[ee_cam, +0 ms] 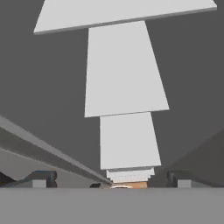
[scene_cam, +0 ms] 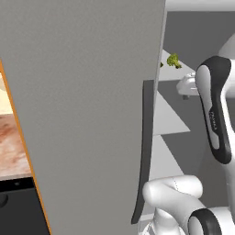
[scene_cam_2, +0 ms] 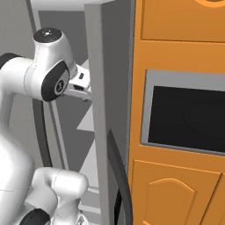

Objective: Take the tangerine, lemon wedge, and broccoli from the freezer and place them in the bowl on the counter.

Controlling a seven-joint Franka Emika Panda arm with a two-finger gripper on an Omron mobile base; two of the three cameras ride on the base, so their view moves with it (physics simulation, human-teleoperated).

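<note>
Inside the open freezer (scene_cam: 92, 114), the gripper (ee_cam: 111, 178) hangs wide open and empty over pale shelves (ee_cam: 124, 70); broccoli (scene_cam: 173, 60) sits at a shelf's edge.

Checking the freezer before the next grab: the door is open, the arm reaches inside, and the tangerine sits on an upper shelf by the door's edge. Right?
Not quite. The piece on the upper shelf by the door edge is the green broccoli, not the tangerine, as the left base view shows. The rest holds: the door is open and the arm reaches inside.
</note>
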